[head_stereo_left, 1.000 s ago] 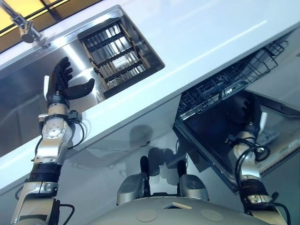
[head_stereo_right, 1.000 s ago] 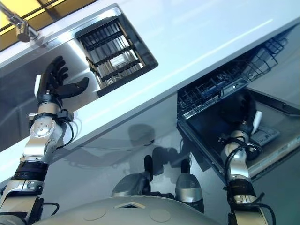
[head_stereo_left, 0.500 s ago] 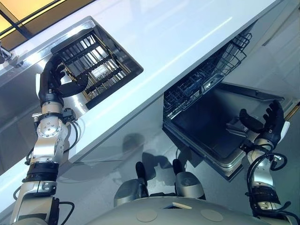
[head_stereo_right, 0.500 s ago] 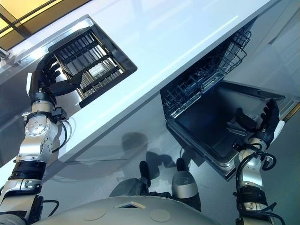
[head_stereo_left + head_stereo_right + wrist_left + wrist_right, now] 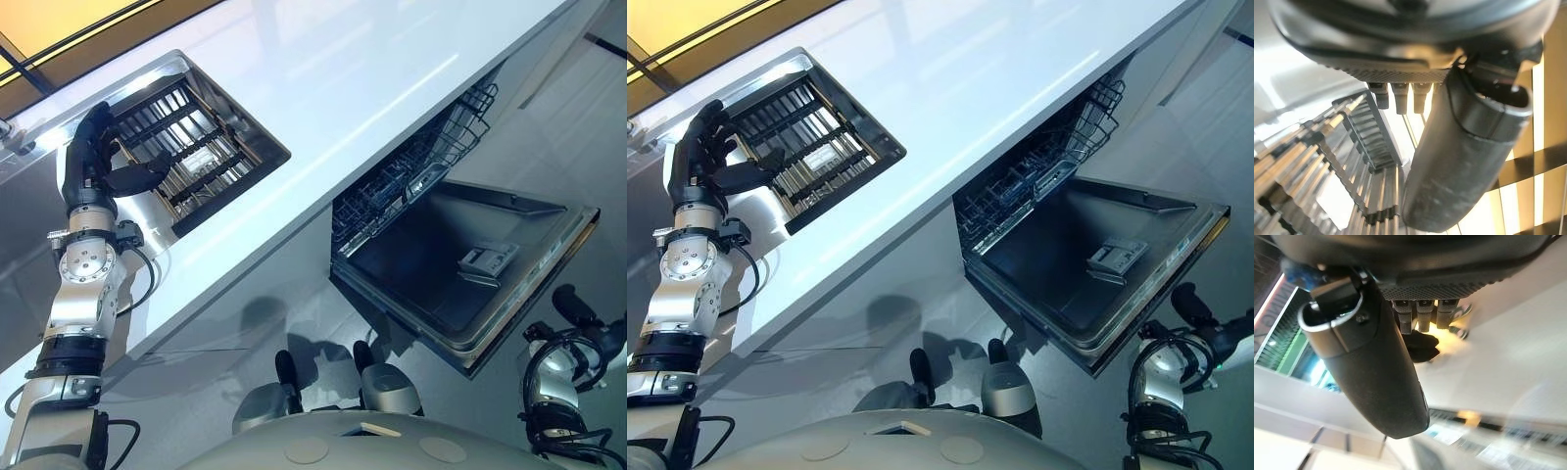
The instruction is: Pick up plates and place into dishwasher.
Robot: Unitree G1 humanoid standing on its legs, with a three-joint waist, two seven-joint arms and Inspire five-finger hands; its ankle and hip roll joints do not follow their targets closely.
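Hovering over slatted rack (image 5: 201,157), left hand (image 5: 93,157) spread, empty; dishwasher (image 5: 377,220) open (door (image 5: 431,264) flat, basket (image 5: 441,147) out).

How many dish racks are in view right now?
2. One slatted rack sits in the sink by the left hand; one wire basket sits above the open dishwasher door. More may be hidden inside.

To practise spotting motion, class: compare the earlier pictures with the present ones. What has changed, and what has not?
The left hand moved across to the dish rack, thumb now over its edge. The right hand drew back from over the open dishwasher door to beyond its front edge. The camera shifted too. Both hands stay open and empty; the door stays down.
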